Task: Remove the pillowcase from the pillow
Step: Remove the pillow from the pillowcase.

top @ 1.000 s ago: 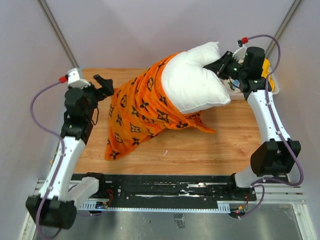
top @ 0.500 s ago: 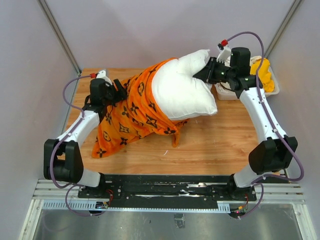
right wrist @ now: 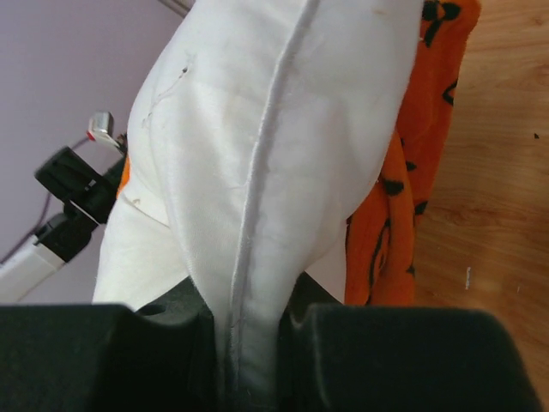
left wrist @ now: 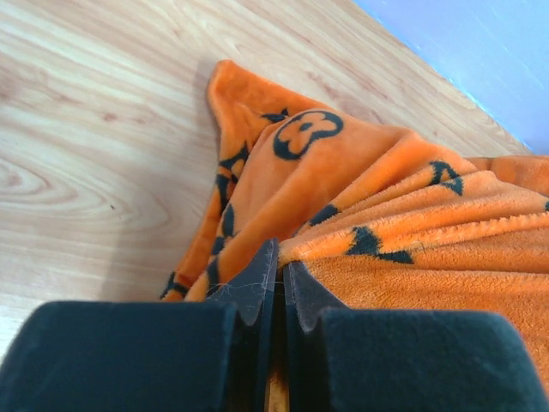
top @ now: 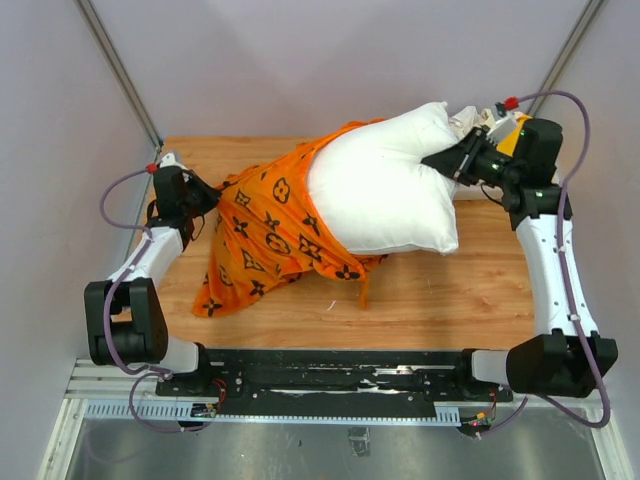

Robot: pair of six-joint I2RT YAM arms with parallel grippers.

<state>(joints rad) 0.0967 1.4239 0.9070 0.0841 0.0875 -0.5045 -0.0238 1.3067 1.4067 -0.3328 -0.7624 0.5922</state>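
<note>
Left claw (left wrist: 279, 257): a moment ago it stood wide apart, just off the left side of the pillowcase (top: 265, 225). Now its fingers are together, pinching a fold of the orange fabric near the left edge of the surface (top: 450, 300).
Pillowcase: it lies left of centre. Its loose closed end trails toward the near-left, and its open mouth is bunched around the left part of the pillow (top: 385, 195). It has stretched out flatter than a second ago.
Pillow: it has shifted back toward the right edge and sits in the far-right half of the surface. Most of its white body is bare and only its left end is inside the case.
Right claw (right wrist: 249, 322): clamped on the pillow's seamed edge at the far-right end, as before.
Meaning: each arm now grips its own thing, so I judge that pulling them apart would slide the case off. The removal looks well over half done.
In the way: case fabric is tucked under the pillow's near side, with a tail of it poking toward the near edge. That could drag or snag as the two part. The pinch holds only a thin fold and may slip.
Far-right corner: crumpled cloth (top: 467, 118) lies behind the right arm, close to the pillow's end and mostly hidden.
</note>
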